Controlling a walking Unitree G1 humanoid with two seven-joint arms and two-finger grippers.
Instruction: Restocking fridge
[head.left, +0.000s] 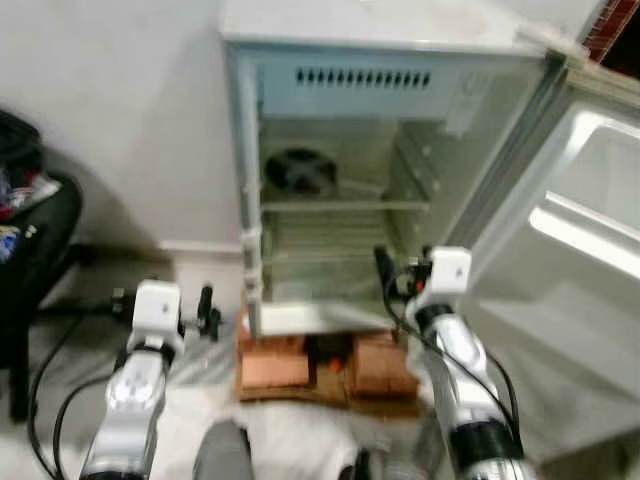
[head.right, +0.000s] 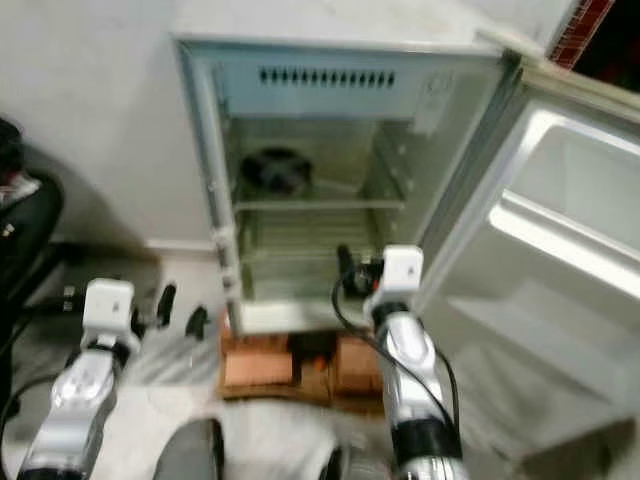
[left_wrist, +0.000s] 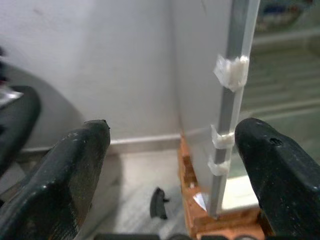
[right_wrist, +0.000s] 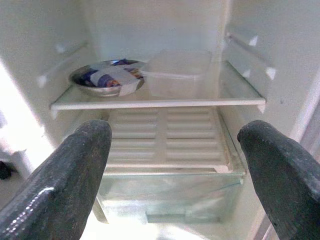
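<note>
1. The fridge stands open against the white wall, its door swung wide on the robot's right. It sits on a stack of bricks. No readable brand or writing anywhere; the head views are too blurry.
2. A glass shelf spans the inside, with a clear crisper drawer below it.
3. On that shelf, a clear plastic tub sits toward the right edge, just beside a metal bowl at the left edge holding blue-and-white packets; print too small to read.
4. Right gripper is spread wide, empty, aimed into the fridge front.
5. Left gripper is also spread wide, empty, outside the fridge's left front corner.
6. A small black scrap lies on the floor near the bricks.
</note>
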